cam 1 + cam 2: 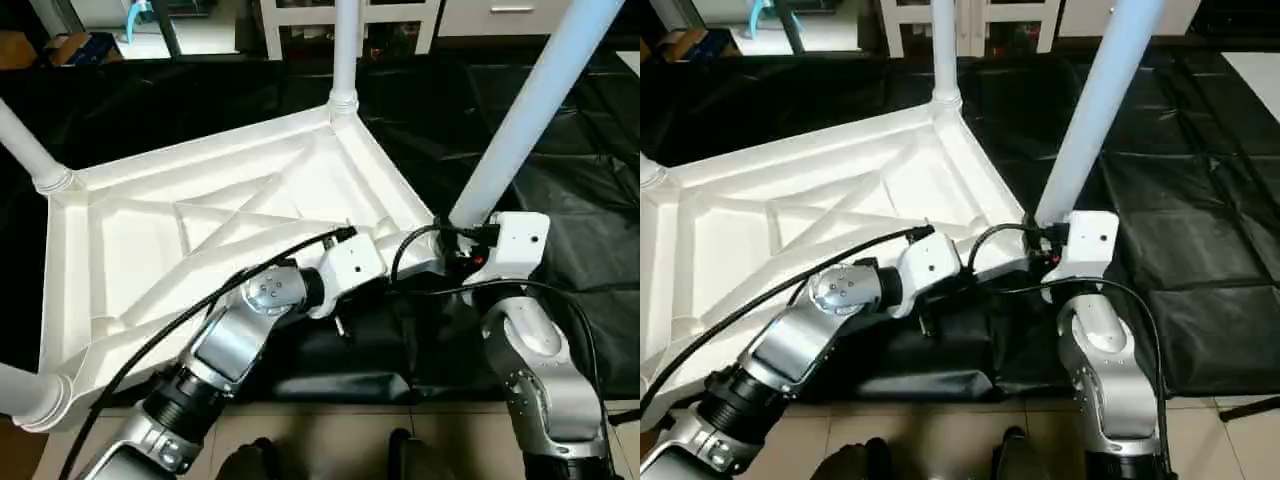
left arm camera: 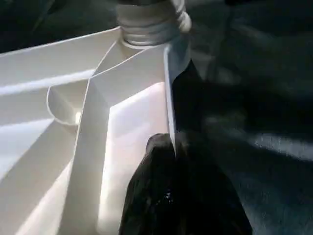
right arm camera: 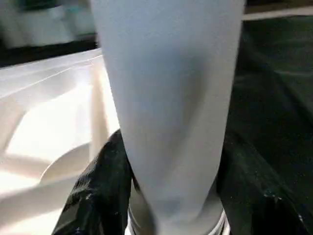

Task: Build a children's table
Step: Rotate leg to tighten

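Black sheeting (image 1: 590,200) covers the work table, and on it lies the white plastic rectangular tabletop (image 1: 200,250), upside down so that its X-ribbed underside and corner sockets face up for the legs. Three white tapered tube legs already stand in sockets: one at the far corner (image 1: 345,50), one at the far left corner (image 1: 25,140) and one at the near left corner (image 1: 20,395).

A fourth white tube leg (image 1: 530,110) leans over the near right corner, its foot at that socket. The right gripper (image 3: 171,196) has its two black fingers either side of the leg's lower end, closed about it at middling width, probably to steer it into the socket.

The left gripper (image 2: 173,161) is pinched tight on the tabletop's thin near edge wall, one finger inside and one outside, seemingly to steady the top while the leg goes in.

No brand, label or writing can be read anywhere.
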